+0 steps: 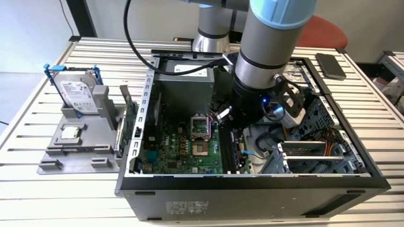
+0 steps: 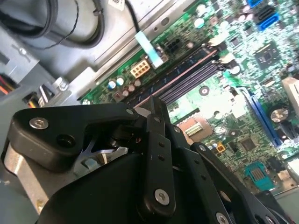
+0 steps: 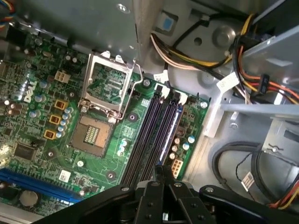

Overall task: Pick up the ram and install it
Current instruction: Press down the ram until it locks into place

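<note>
Open computer case (image 1: pixel 136 142) – motherboard (image 1: pixel 180 146) inside, gripper (image 3: pixel 161 179) closed on ram (image 3: pixel 169 133), over memory slots (image 3: pixel 152 130).

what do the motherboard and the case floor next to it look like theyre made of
Motherboard: apparently glossy green laminate, shown by its printed traces and soldered parts. Case floor: likely bare sheet metal, matte grey with stamped holes and folded edges.

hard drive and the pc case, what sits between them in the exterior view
A green card stands upright between the hard drive and the case, as the exterior view shows.
</note>
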`<state>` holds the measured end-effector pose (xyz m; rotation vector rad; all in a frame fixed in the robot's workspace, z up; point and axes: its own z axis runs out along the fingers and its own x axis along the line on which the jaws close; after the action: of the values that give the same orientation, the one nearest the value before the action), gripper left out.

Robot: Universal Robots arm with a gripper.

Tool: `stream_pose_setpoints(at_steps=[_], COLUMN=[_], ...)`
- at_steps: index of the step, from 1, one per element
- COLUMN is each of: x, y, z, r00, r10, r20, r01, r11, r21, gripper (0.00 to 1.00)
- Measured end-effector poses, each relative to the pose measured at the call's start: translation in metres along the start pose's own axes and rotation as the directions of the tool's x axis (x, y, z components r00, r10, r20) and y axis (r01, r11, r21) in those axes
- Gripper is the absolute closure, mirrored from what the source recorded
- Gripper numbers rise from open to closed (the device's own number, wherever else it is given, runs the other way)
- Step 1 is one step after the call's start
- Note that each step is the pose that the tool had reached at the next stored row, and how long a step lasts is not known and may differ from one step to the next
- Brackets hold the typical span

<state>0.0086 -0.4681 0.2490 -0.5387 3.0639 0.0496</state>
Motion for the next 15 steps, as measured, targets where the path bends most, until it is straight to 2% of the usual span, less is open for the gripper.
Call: stream_pose_setpoints(at_steps=[2, 3, 5, 8, 11, 15], x=[0.0, 0.0, -0.0001, -0.0001, 0.0, 0.0], y=[0.0, 0.0, 0.0001, 0.0003, 0.0003, 0.0003], z=[0.0, 0.0, 0.0001, 0.0004, 0.0012, 0.0021], r00=[0.9998, 0.9994, 0.9981, 0.9948, 0.9885, 0.9756], r10=[-0.022, -0.034, -0.062, -0.101, -0.151, -0.22], r20=[0.0027, 0.0034, 0.0037, 0.0051, 0.0049, 0.0059], r01=[0.022, 0.034, 0.062, 0.101, 0.151, 0.22], r11=[0.9997, 0.9993, 0.9979, 0.9947, 0.9883, 0.9752], r21=[-0.0127, -0.0157, -0.0188, -0.0192, -0.0215, -0.0257], gripper=[1.0, 1.0, 1.0, 1.0, 1.0, 1.0])
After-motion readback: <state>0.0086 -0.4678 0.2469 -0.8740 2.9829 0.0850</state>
